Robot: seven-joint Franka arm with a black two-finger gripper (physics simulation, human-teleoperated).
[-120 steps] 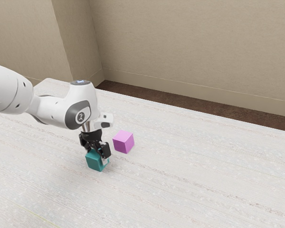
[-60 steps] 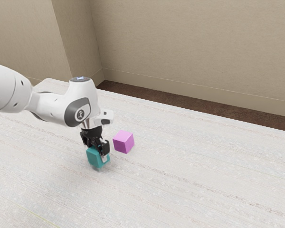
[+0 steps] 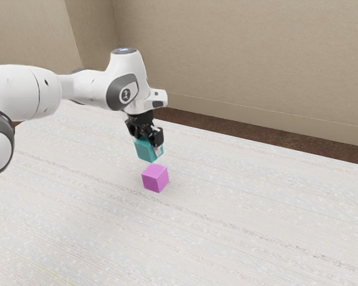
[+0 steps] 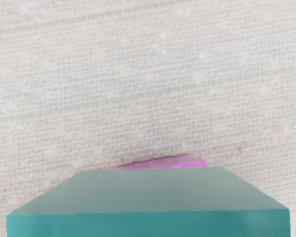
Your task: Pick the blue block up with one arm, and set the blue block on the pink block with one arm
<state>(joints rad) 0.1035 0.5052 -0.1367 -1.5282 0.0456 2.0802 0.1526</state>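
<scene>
- The arm [image 3: 59, 89] reached in from the exterior view's left.
- Its gripper [image 3: 147, 143] pinched the blue block [image 3: 144, 152] between both fingers, off the table [image 3: 256, 202].
- The blue block hung just above the pink block [image 3: 155, 177], not touching it.
- From the wrist, a pink sliver [image 4: 167, 162] peeked past the blue block.

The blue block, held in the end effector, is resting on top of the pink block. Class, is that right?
No. The blue block, held in the end effector, hangs above the pink block with a clear gap, not resting on it; the exterior view shows this.
</scene>
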